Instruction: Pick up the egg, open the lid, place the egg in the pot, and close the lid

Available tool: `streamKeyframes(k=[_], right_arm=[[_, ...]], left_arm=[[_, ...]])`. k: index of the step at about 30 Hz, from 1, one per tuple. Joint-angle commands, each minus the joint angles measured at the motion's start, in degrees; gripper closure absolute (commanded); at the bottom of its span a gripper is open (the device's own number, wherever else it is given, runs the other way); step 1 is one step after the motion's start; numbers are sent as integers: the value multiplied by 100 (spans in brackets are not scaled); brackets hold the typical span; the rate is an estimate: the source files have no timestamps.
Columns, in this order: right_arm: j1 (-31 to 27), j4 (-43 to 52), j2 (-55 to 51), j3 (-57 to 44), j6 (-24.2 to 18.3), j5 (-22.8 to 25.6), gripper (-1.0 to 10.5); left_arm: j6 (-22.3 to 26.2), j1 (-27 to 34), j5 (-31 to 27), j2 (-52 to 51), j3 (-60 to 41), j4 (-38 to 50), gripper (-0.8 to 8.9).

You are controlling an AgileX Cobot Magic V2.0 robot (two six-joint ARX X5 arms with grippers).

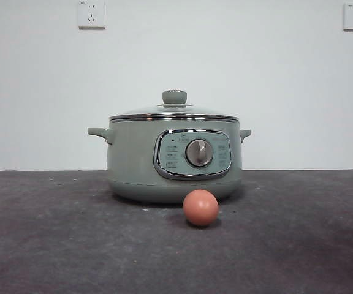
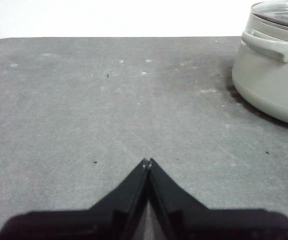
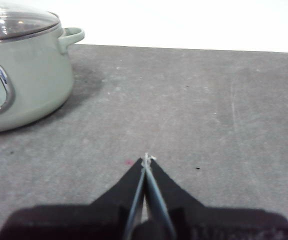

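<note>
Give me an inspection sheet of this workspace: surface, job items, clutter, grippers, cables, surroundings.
Surface: dark grey matte table, lightly speckled and scuffed.
Job's things: squat sage-green electric pot stands upright at the middle of the table; domed glass lid with chrome rim and green knob is seated on it; small orange-brown egg rests on the table in front of the pot's dial, apart from the pot.
Clutter: nothing seen.
Grippers: left gripper shut, empty, over bare table beside the pot; right gripper shut, empty, on the pot's other side.
Cables: nothing seen.
Surroundings: plain white wall with two white sockets.
</note>
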Motion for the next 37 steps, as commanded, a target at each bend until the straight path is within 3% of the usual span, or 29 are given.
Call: streamKeyframes(k=[1,4,9,12,20,25,37], right_arm=[[2,26,-7,-33,313,-63,946],[2,72,-7,-33,369,-63,951],[2,72,-7,92,1246,-55,958],[2,72,7,280,1561,-57,958],[2,-214,516,1351,1683,-142,958],[2,-892,1283,2433,1458,-549,958],[4,-3062,3368,5425,199,-1390,958]], left_arm=[[-90,20,33,2,-55,17,817],[-284,20,72,2,-52,20,819],[-638,20,264,2,68,-20,820],[-728,20,411,24,240,-31,820],[-1025,20,680,570,1266,-435,820],[-957,20,1139,1211,2205,-796,820],[-317,0,2393,2844,4631,-2352,820]])
